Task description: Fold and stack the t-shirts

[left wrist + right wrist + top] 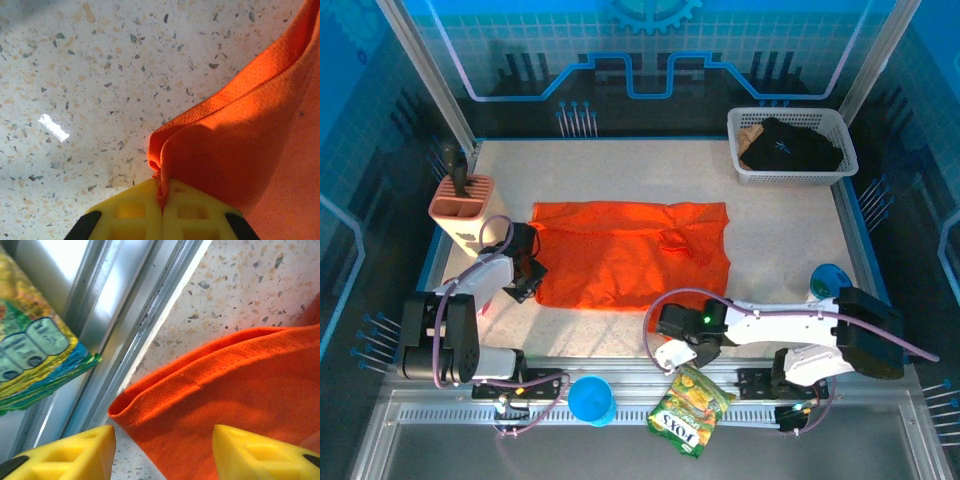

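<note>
A bright orange t-shirt [630, 255] lies spread across the middle of the speckled table. My left gripper [525, 275] is at the shirt's left edge. In the left wrist view the yellow left gripper [162, 200] is shut on a pinched fold of the orange t-shirt [250, 125]. My right gripper [675, 350] is at the shirt's near edge, by the table's front. Seen from the right wrist, the right gripper [162, 440] stands open, its fingers either side of a hemmed corner of the orange t-shirt [240, 385]. A black t-shirt [790, 148] lies bunched in the white basket [790, 176] at the back right.
A pink holder [462, 205] with a dark handle stands at the left. One blue cup [591, 400] sits on the front rail, and another blue cup [830, 280] is by the right arm. The green-yellow snack bag [690, 410] lies on the metal rail [125, 315] beside the right gripper.
</note>
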You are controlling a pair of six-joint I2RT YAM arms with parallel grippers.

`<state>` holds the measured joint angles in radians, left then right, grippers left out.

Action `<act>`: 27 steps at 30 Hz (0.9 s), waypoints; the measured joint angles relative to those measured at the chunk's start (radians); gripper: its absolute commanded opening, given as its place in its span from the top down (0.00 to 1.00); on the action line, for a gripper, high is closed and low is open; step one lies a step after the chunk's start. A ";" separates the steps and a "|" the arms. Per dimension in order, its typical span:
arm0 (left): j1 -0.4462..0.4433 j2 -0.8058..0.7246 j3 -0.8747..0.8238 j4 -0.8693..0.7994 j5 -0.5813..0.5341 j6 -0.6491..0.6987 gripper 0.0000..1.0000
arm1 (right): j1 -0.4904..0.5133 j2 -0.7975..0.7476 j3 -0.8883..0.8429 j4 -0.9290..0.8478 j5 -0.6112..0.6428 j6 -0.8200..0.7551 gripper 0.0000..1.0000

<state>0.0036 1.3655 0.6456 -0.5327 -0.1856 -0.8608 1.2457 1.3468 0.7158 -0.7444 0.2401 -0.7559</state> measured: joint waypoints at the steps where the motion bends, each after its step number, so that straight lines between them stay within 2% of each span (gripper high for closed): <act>1: 0.000 0.000 0.000 0.000 0.000 0.000 1.00 | 0.002 -0.008 0.000 -0.006 -0.004 0.000 0.44; 8: 0.000 -0.003 0.000 -0.001 0.000 0.000 1.00 | 0.006 -0.019 0.000 -0.023 -0.016 0.005 0.44; 13: 0.000 -0.019 0.000 -0.004 0.000 0.000 1.00 | 0.027 0.040 -0.002 -0.005 -0.031 0.020 0.48; 19: 0.000 -0.021 0.000 -0.011 0.000 0.000 1.00 | 0.036 0.101 -0.003 0.035 -0.027 0.041 0.66; 27: 0.000 -0.021 0.000 -0.012 0.000 0.000 1.00 | 0.040 0.086 -0.003 0.016 -0.024 0.055 0.86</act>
<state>0.0036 1.3449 0.6456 -0.5446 -0.1856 -0.8604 1.2861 1.4330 0.7128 -0.7284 0.2157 -0.7010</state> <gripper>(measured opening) 0.052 0.187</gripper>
